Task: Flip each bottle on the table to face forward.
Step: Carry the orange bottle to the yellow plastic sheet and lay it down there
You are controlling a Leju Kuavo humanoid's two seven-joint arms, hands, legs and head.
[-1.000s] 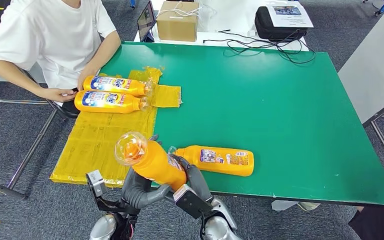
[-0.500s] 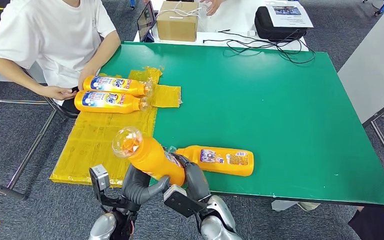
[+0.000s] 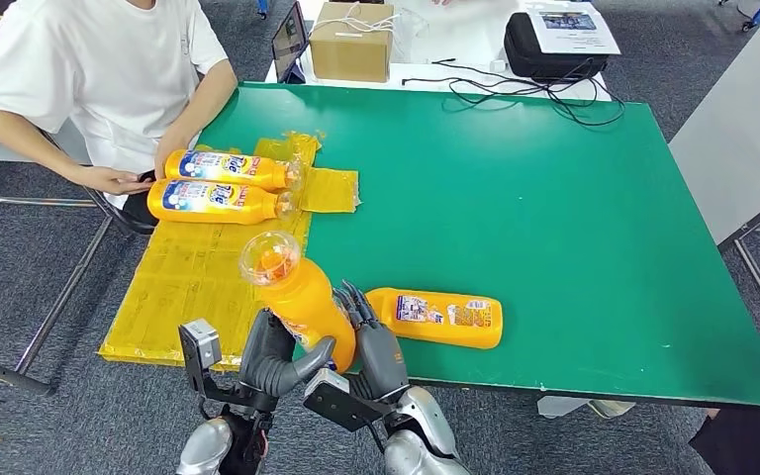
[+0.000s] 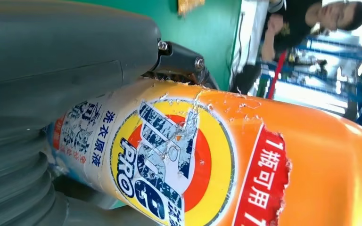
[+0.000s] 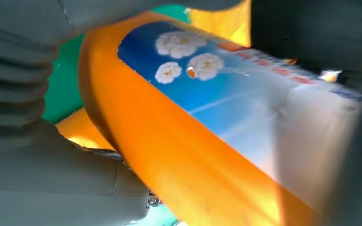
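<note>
Four orange detergent bottles show in the head view. One, the held bottle (image 3: 300,295), stands tilted above the near table edge, clear cap toward 11 o'clock, gripped by the left hand only: the left hand (image 3: 275,354) wraps its lower body from 8 o'clock, thumb curled across the front, and the right hand (image 3: 374,341) opens beside it at 4 o'clock, releasing it, fingers upright along its side. The left wrist view shows its worn front label (image 4: 169,160) against the hand. Just beside it at 3 o'clock, a lying bottle (image 3: 437,317) rests on the green table (image 3: 515,188). At 11 o'clock, two labelled bottles (image 3: 220,185) lie side by side on yellow sheeting (image 3: 198,277), near a seated person's hand (image 3: 114,181).
</note>
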